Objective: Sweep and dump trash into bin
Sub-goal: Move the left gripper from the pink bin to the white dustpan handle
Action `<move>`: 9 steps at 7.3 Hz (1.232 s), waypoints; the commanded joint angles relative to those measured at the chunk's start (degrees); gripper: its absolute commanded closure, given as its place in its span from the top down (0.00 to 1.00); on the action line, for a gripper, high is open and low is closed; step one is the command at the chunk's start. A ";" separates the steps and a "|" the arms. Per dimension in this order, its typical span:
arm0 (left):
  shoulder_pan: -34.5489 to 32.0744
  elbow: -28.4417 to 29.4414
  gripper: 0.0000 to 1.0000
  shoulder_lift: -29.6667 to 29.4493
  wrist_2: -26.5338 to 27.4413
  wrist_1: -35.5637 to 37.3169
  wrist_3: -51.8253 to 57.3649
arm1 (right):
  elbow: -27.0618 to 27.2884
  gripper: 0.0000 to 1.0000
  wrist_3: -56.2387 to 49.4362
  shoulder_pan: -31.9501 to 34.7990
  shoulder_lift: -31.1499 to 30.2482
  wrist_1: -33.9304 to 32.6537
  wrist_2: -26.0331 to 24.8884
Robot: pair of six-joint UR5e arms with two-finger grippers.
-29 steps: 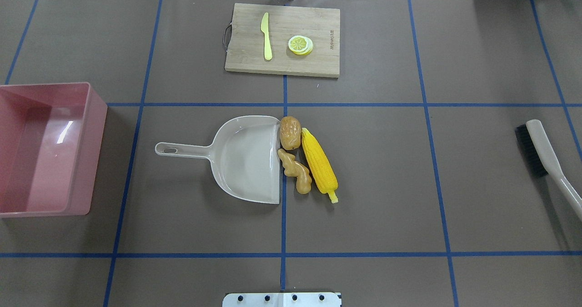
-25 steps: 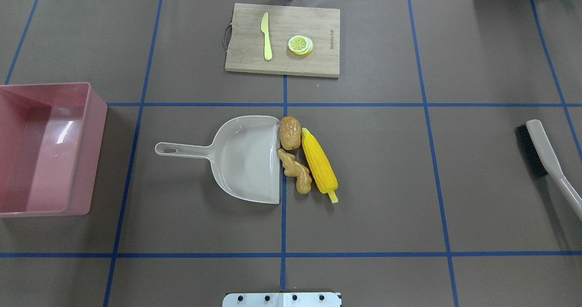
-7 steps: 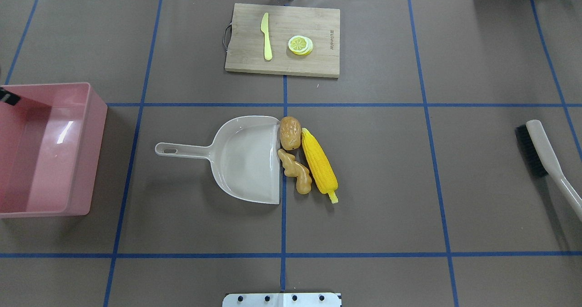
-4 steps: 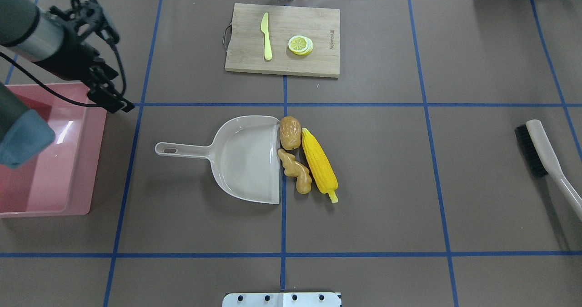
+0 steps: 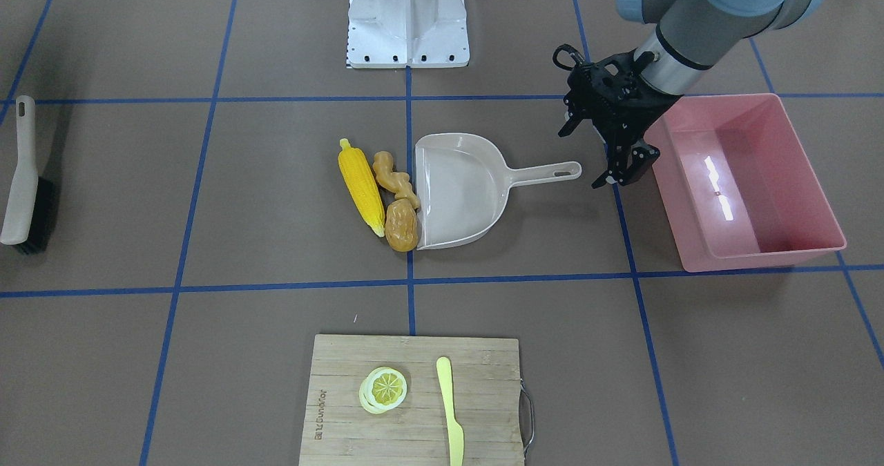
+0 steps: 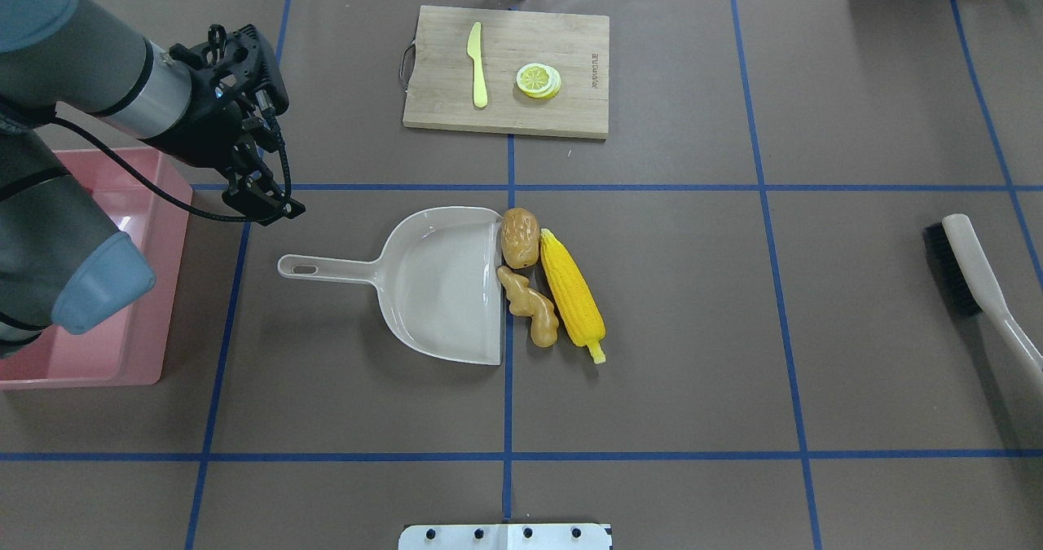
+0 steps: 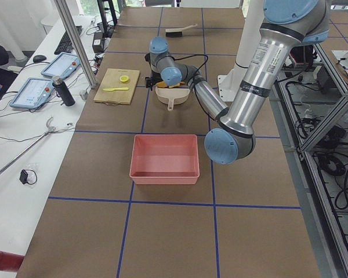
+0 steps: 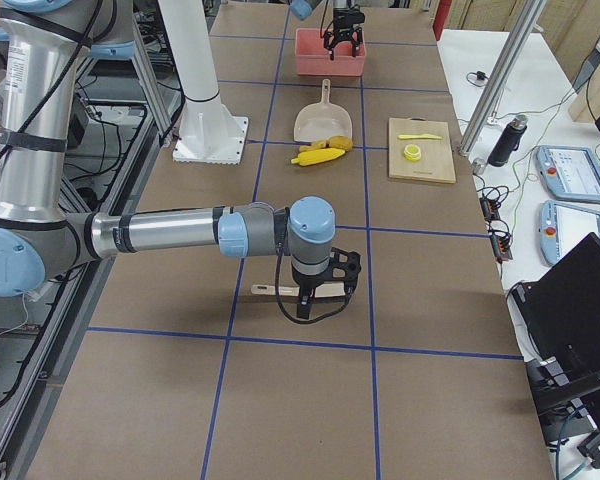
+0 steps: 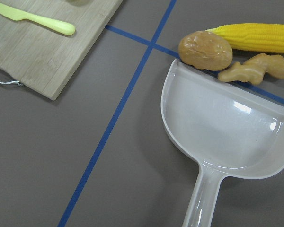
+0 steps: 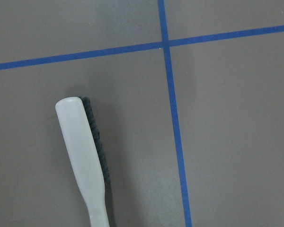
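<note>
My left claw [image 6: 289,159] is hovering wide open and empty beside the bin [image 5: 753,204].
I am holding it above the table between the bin and the dustpan [image 6: 440,289] handle. The corn cob [image 6: 573,299], ginger root [image 6: 530,305] and potato lump [image 6: 520,238] are lying clustered at the dustpan's open edge. My right claw [image 8: 323,300] is hanging over the brush [image 10: 83,151]; it is wide open.

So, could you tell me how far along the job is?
Nothing is done yet: the corn, ginger and potato lie just outside the dustpan, and the bin holds nothing. In hand: the left hand hovers open near the dustpan's handle. Left: taking the brush, sweeping, dumping.
</note>
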 commanded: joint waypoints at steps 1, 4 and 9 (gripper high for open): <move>0.10 -1.18 0.99 0.05 -0.02 -0.34 0.82 | 2.52 1.00 1.84 -4.04 -4.51 2.66 0.94; 0.10 -2.41 0.99 0.13 0.07 -1.21 11.53 | 0.77 1.00 4.65 -10.81 -7.42 14.60 -0.72; 4.30 -0.67 0.99 9.69 5.77 -27.81 11.28 | 0.32 1.00 17.38 -21.97 -7.86 24.22 -5.30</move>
